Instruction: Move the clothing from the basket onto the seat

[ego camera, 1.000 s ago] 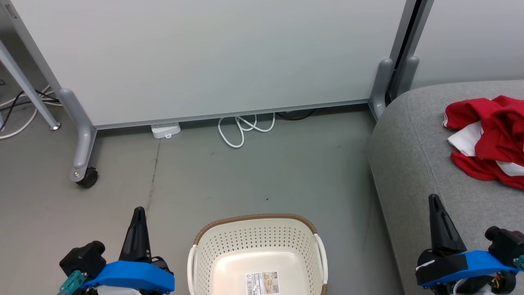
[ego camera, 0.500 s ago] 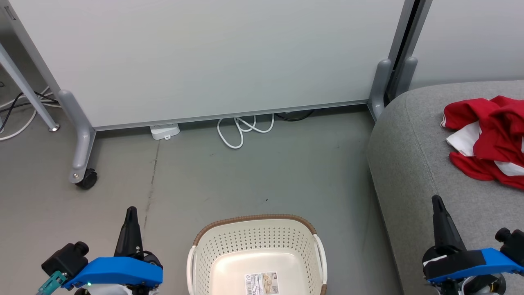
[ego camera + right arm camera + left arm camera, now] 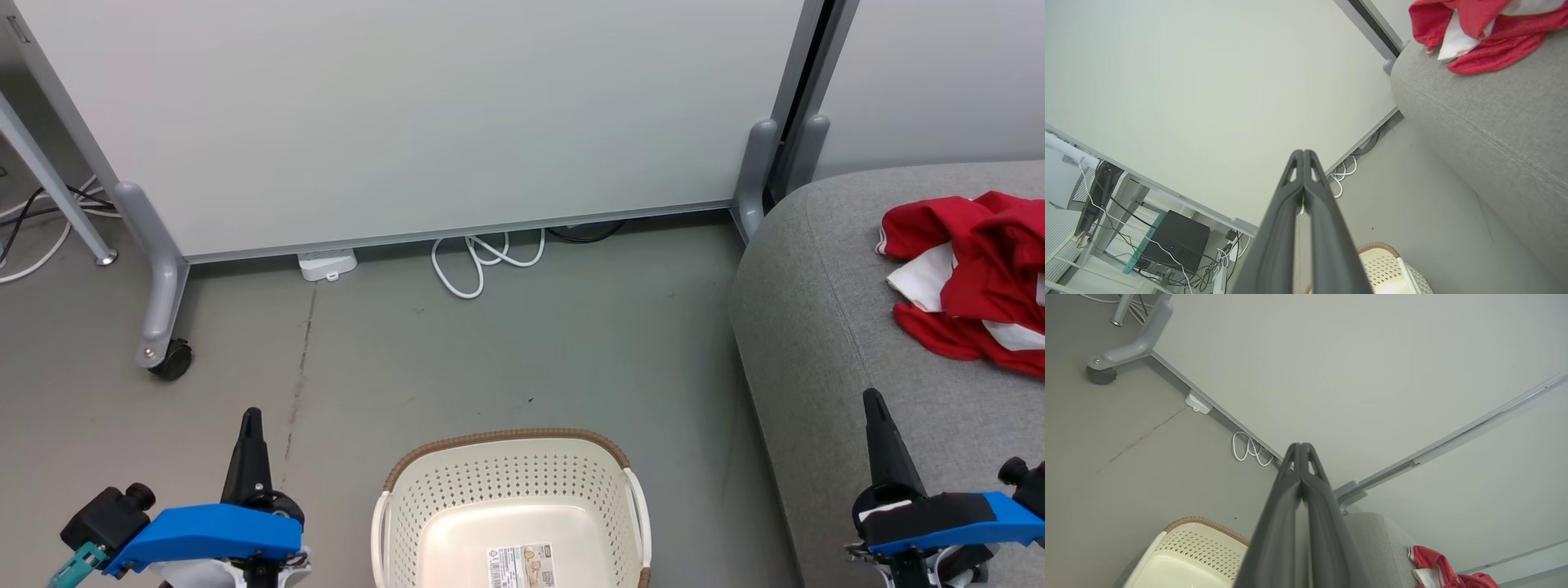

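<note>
Red clothing [image 3: 984, 273] lies on the seat [image 3: 816, 343], ahead-right of the nearer right pincer [image 3: 874, 402]; the basket [image 3: 506, 434] is empty. That and the left pincer [image 3: 251, 418] are closed on nothing.

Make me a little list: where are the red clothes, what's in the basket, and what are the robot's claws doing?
red clothes: crumpled in a heap on the grey seat
basket: on the floor between the claws; no clothes in the part in view, just a barcode label on its bottom
left claw: shut, holding nothing
right claw: shut, holding nothing, in front of the seat
white cable: looped on the floor by the wall panel
</note>
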You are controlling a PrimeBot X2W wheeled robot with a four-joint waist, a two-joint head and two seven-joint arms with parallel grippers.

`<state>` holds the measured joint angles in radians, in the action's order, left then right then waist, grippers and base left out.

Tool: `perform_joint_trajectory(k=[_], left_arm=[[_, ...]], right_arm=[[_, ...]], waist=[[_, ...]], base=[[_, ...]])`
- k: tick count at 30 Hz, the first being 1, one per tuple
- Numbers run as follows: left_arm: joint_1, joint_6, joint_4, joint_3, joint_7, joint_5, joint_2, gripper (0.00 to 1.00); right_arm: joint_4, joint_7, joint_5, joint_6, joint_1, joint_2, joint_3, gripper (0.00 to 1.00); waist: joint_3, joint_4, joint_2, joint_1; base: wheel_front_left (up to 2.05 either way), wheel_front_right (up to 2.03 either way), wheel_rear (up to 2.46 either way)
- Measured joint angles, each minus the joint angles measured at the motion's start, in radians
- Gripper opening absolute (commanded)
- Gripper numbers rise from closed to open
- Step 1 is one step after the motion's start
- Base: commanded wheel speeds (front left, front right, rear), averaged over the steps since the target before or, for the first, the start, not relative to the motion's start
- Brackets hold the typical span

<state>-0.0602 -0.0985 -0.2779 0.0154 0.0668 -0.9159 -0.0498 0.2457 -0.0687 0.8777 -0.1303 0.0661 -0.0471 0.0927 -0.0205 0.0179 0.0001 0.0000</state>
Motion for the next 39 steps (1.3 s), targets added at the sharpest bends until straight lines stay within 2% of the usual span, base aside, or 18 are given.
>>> perform_joint_trajectory(k=[18,39], left_arm=[[-0.011,-0.008,0.009,0.028,-0.053,-0.201,0.0,0.0],[-0.024,-0.016,0.017,0.054,-0.101,-0.389,0.0,0.0]], right_arm=[[0.0,0.052,0.214,0.0,0.011,0.0,0.006,0.0],[0.0,0.103,0.411,0.0,0.023,0.0,0.012,0.0]], waist=[[0.004,-0.004,0.0,0.0],[0.008,-0.009,0.0,0.0]], base=[[0.0,0.0,0.0],[0.0,0.0,0.0]])
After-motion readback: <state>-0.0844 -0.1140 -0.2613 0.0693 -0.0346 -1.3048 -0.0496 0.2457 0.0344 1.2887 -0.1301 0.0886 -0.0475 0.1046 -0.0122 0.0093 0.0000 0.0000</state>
